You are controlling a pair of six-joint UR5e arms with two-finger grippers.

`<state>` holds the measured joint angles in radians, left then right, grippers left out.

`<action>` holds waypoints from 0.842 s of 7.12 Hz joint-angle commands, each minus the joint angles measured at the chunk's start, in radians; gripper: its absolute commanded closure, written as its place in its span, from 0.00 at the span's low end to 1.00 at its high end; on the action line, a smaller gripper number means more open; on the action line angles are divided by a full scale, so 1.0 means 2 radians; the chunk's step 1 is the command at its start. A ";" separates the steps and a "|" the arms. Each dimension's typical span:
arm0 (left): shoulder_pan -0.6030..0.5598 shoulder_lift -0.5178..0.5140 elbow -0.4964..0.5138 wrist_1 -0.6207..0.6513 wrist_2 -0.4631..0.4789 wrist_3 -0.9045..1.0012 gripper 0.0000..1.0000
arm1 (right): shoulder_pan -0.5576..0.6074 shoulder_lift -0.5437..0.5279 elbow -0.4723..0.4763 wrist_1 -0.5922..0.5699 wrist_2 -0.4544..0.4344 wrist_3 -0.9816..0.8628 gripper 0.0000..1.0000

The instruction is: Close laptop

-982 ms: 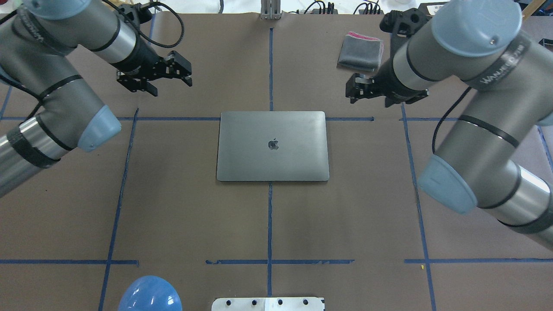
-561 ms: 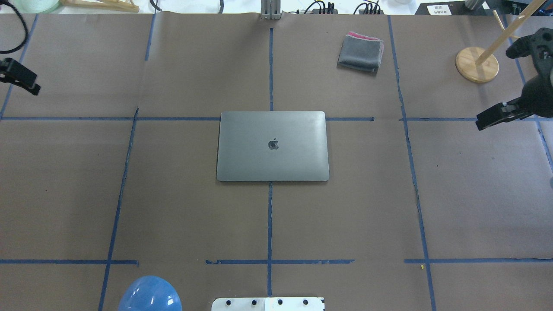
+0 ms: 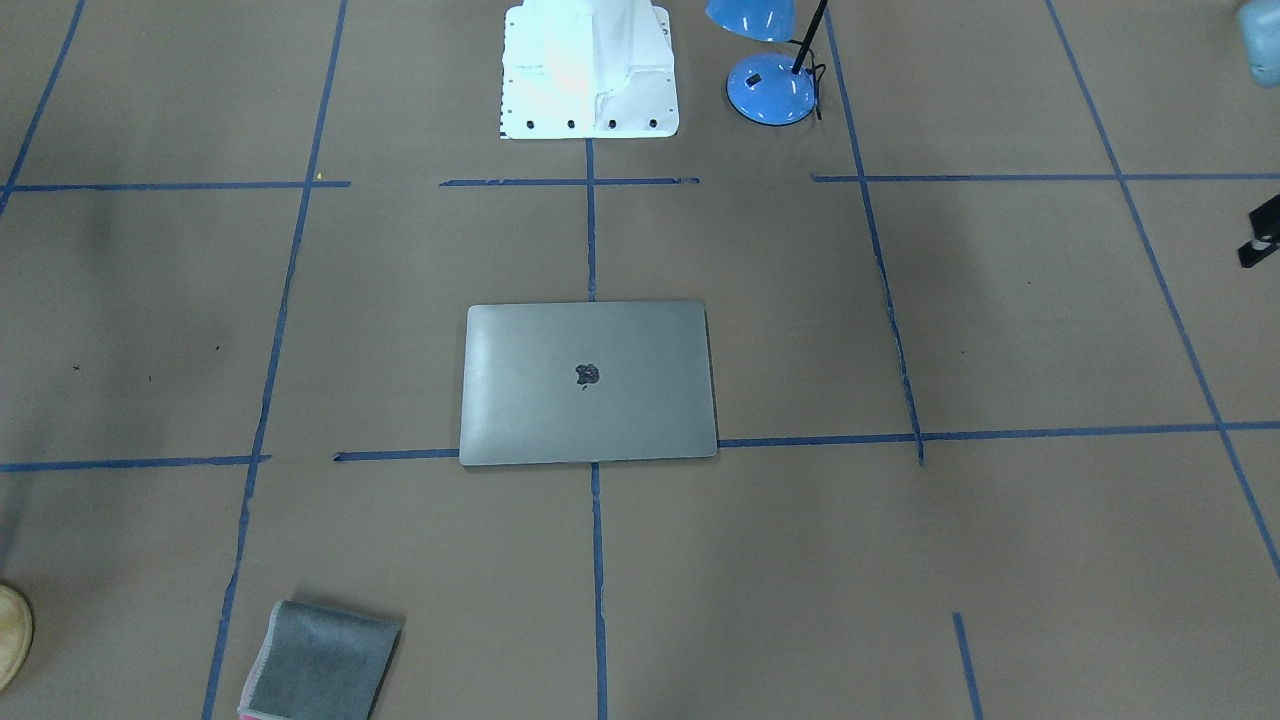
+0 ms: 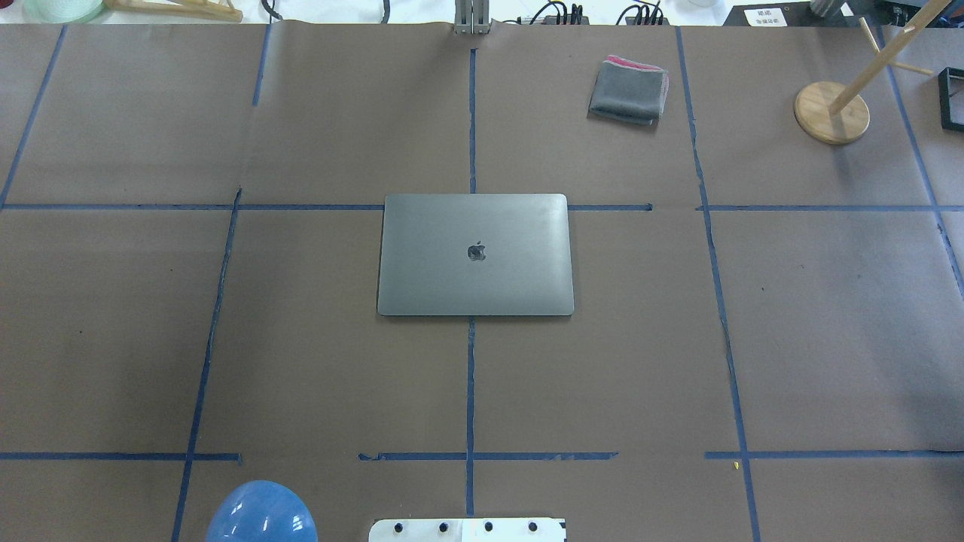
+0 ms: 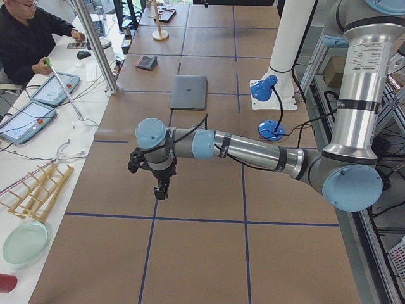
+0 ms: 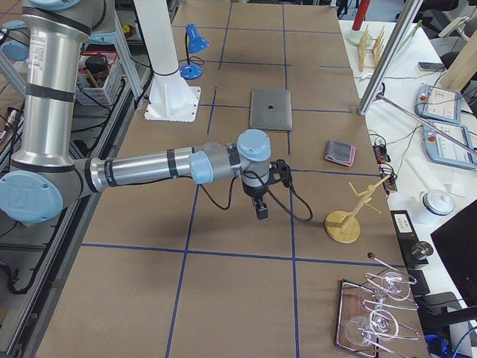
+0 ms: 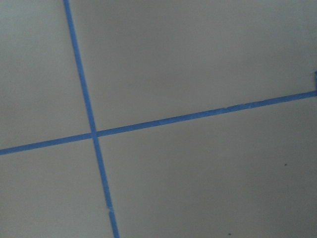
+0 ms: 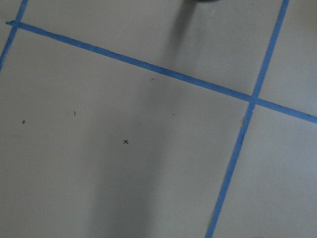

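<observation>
Grey metal laptop (image 4: pixel 475 254) is sitting flat in the middle of the table (image 4: pixel 828 316), lid fully down with the dark logo facing up. Its far edge lines up with one of the blue tape lines (image 4: pixel 301 206) running across the brown paper. Nothing is touching it.

Both arms are well off to the sides. The left pincer (image 5: pixel 161 190) hangs pointing down over bare paper at the table's left end, far from the laptop, and I honestly can't tell if it's spread or pressed together from that angle. Same deal with the right pincer (image 6: pixel 261 211), which points down over the right end of the table, near the wooden stand (image 6: pixel 343 225); can't tell its state either. Both wrist cams just show brown paper and tape crossings.

Other stuff: a folded grey cloth (image 4: pixel 629 90) lies at the far right, well apart from the laptop, and a blue lamp (image 3: pixel 770 88) stands beside the robot's white base (image 3: pixel 588 70).
</observation>
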<state>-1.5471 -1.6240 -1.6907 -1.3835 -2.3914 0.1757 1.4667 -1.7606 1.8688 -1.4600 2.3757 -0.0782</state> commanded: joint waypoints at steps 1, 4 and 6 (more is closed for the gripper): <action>-0.011 0.020 0.012 -0.001 -0.002 0.013 0.01 | 0.023 0.003 -0.025 0.007 0.011 -0.016 0.00; -0.011 0.037 0.014 -0.002 0.001 0.016 0.00 | 0.039 -0.027 -0.056 0.005 0.006 -0.015 0.00; -0.011 0.037 0.015 -0.002 0.000 0.016 0.00 | 0.069 -0.038 -0.056 -0.003 0.003 -0.015 0.00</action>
<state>-1.5692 -1.5502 -1.6619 -1.3870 -2.3910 0.2070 1.5662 -1.8238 1.7605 -1.4541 2.3858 -0.1091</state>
